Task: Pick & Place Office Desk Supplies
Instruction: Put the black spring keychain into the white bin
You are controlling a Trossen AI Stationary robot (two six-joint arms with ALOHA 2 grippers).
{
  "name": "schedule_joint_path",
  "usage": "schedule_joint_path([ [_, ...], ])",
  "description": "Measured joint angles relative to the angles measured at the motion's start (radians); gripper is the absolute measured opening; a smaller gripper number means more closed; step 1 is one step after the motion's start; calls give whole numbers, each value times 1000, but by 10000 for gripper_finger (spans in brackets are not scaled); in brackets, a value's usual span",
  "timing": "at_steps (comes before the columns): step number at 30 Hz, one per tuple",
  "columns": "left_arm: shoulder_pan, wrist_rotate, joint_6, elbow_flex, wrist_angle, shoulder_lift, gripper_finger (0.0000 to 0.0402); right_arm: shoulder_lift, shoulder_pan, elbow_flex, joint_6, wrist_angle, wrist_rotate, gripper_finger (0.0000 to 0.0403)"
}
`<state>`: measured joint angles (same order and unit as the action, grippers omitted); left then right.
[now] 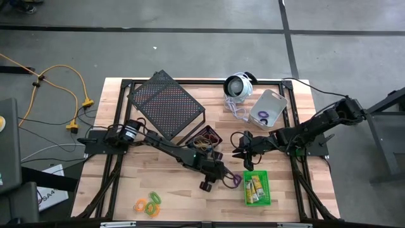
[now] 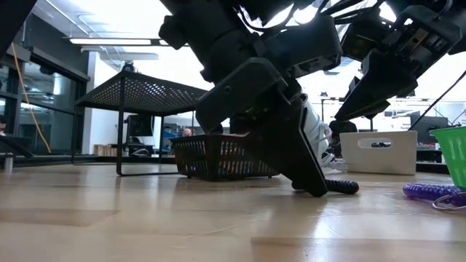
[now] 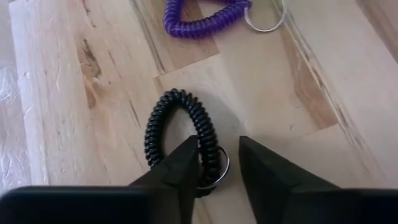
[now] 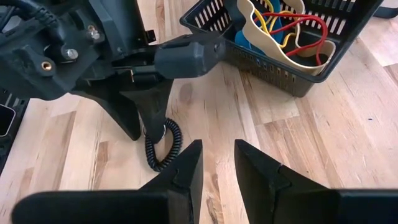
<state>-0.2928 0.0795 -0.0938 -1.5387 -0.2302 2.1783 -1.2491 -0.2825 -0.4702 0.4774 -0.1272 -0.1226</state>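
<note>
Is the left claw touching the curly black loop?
Touching. In the left wrist view, the left claw has one finger lying against the black coil loop, near its metal ring.

Apart from partly legible print on the white sheet at the lower left of the high view, no legible text, label, brand, number or sign appears in any view; markings on the yellow pieces in the green bin [image 1: 256, 188] cannot be read.

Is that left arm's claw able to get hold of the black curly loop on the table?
Probably yes: the left gripper is right down at the black coil loop, jaws straddling one end, nothing in between.
</note>
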Motion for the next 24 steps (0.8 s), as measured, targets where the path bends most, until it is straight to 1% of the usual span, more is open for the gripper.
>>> schedule_joint_path([
  [5, 1, 10, 19, 0, 0, 1, 54, 0, 0, 0, 0, 0, 0, 79],
  [8, -4, 14, 19, 0, 0, 1, 35, 0, 0, 0, 0, 0, 0, 79],
  [16, -34, 93, 18, 0, 4, 2, 25, 0, 0, 0, 0, 0, 3, 79],
  [20, -60, 183, 10, 1, 10, 1, 24, 0, 0, 0, 2, -3, 48, 79],
  [24, -90, 309, -49, 2, 38, -1, 23, 0, 0, -2, 79, -11, 83, 79],
])
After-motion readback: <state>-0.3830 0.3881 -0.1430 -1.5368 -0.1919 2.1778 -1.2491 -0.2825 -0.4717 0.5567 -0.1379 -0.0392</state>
